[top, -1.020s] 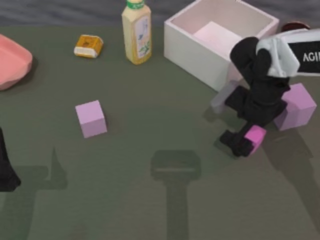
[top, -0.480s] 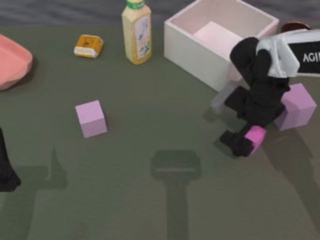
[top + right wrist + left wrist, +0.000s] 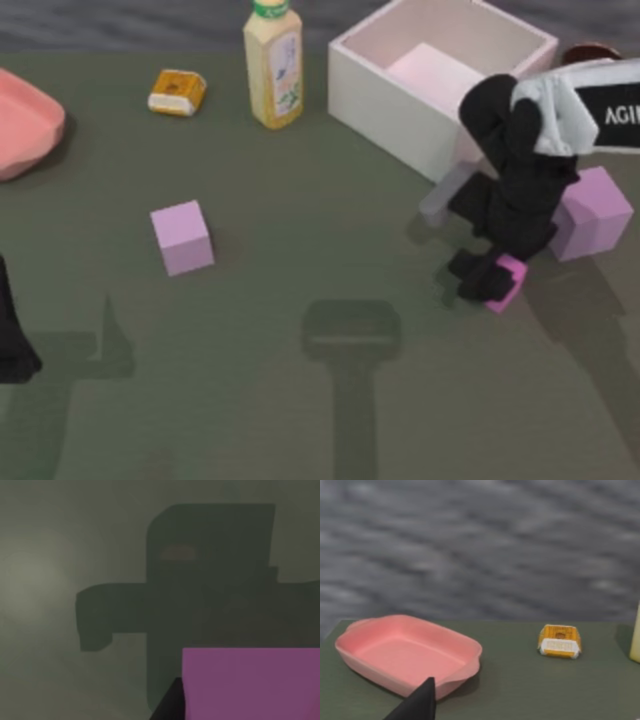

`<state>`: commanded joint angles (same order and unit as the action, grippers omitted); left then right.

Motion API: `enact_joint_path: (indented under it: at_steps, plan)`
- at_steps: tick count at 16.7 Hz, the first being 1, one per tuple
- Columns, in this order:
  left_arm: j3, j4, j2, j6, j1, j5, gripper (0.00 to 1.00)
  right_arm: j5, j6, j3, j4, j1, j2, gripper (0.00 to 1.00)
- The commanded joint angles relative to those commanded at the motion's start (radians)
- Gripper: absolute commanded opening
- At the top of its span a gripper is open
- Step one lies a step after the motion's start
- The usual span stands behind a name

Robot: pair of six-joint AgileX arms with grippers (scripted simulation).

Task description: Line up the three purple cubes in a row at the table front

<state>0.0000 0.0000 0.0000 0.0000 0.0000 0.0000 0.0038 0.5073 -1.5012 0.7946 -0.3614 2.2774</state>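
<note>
— Three purple cubes on the table (image 3: 300,420); nearest to the front?
— Small magenta cube (image 3: 508,283), at four o'clock from table centre, pinched in the right gripper (image 3: 487,281), fingers closed on it, black finger just at its nine o'clock.
— Next back?
— Medium lilac cube (image 3: 181,237) at nine o'clock, well apart. Large lilac cube (image 3: 594,212) just at the gripper's two o'clock.
— Left gripper (image 3: 12,345)?
— Parked at the left edge; open or closed, cannot tell.
— Farthest?
— White box (image 3: 385,85), bottle (image 3: 273,65), pink dish (image 3: 405,652).
</note>
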Motion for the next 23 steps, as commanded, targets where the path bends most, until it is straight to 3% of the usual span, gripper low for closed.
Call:
enact_joint_path:
  at_steps: [8, 9, 17, 23]
  plan:
    - [0.0, 0.0, 0.0, 0.0, 0.0, 0.0, 1.0, 0.0, 0.0, 0.0, 0.0, 0.0, 0.0, 0.0]
    - [0.0, 0.0, 0.0, 0.0, 0.0, 0.0, 1.0, -0.013, -0.011, -0.007, 0.02, 0.001, -0.036, 0.0]
    - [0.0, 0.0, 0.0, 0.0, 0.0, 0.0, 1.0, -0.014, -0.008, -0.129, 0.238, -0.008, -0.125, 0.0]
    - [0.0, 0.0, 0.0, 0.0, 0.0, 0.0, 1.0, -0.014, -0.008, -0.133, 0.25, -0.007, -0.136, 0.0]
